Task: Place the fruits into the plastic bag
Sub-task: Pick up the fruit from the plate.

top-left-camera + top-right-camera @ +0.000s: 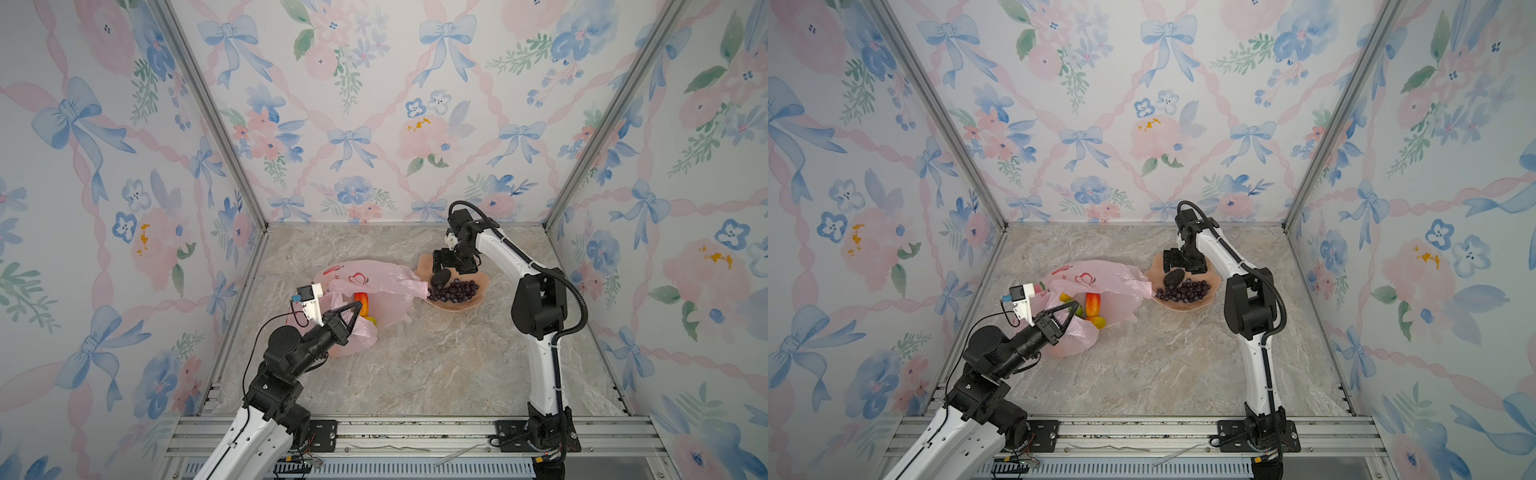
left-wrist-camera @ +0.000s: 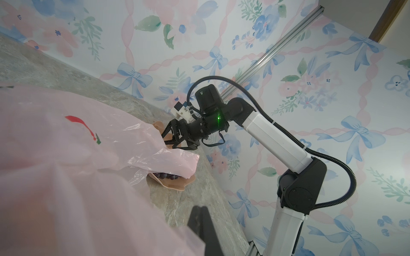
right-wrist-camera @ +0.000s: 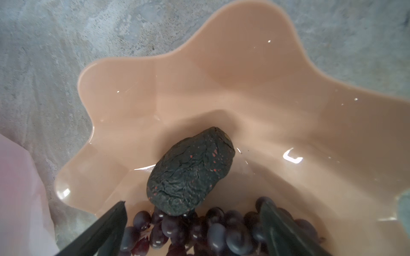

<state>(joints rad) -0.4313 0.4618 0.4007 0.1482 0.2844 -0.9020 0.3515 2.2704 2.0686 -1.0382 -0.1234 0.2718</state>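
The pink plastic bag (image 1: 374, 278) (image 1: 1100, 274) lies left of centre with its mouth facing the front. My left gripper (image 1: 357, 306) (image 1: 1077, 305) (image 2: 199, 207) is shut on the bag's rim and holds the mouth up. Inside the mouth, a red-orange mango (image 1: 361, 301) (image 1: 1093, 303) and a yellow fruit (image 1: 1098, 321) show. My right gripper (image 1: 445, 269) (image 3: 193, 204) hangs open over the peach dish (image 1: 457, 308) (image 3: 199, 77). Its fingers straddle the dark purple grapes (image 1: 455, 291) (image 3: 199, 230), beside a black bumpy piece (image 1: 440, 277) (image 3: 190, 170).
The dish (image 1: 1187, 306) sits right of the bag, and one bag handle (image 1: 415, 286) reaches its rim. Patterned walls close in the back and both sides. A metal rail (image 1: 415, 432) runs along the front edge.
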